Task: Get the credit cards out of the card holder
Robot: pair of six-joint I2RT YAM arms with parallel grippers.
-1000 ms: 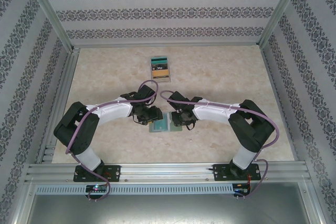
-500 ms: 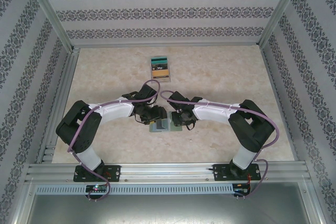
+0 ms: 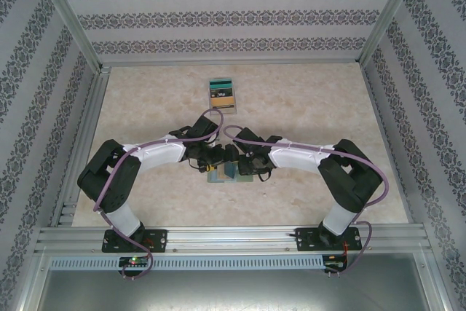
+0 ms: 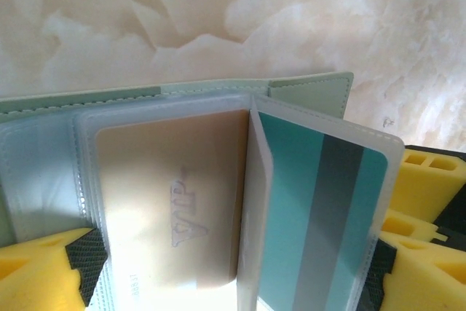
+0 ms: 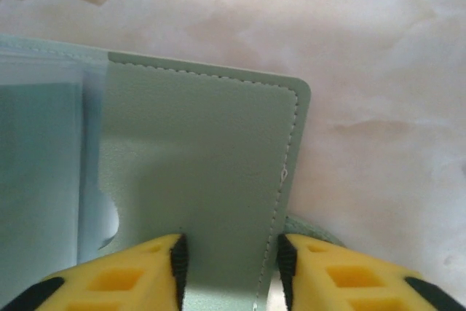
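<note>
Left claw point(image 4: 233, 264) is wide open. Its yellow pads point(image 4: 36, 271) sit at the two bottom corners of the wrist view, with the clear sleeves of the card holder point(image 4: 309, 91) fanned out between them. Can't say for sure whether the pads touch the plastic, but nothing looks pinched.

One sleeve has a tan card point(image 4: 171, 194) with "VIP" stamped on it. The sleeve next to it stands up a bit and holds a teal card point(image 4: 320, 209) with a dark stripe. Both are fully inside their pockets.

Right claw point(image 5: 229, 271) has its pads close together with a narrow gap, right over the holder's grey-green cover flap, near the stitched edge. The flap fills that gap, so I honestly can't tell if it's clamped or just hovering.

From the overhead cam, both claws meet over the holder, which lies open on the bench point(image 3: 313, 107), about mid-bench and a little toward the arm bases. Well apart from it, toward the back wall, some loose cards point(image 3: 222, 95) lie flat, showing teal, dark and tan.
</note>
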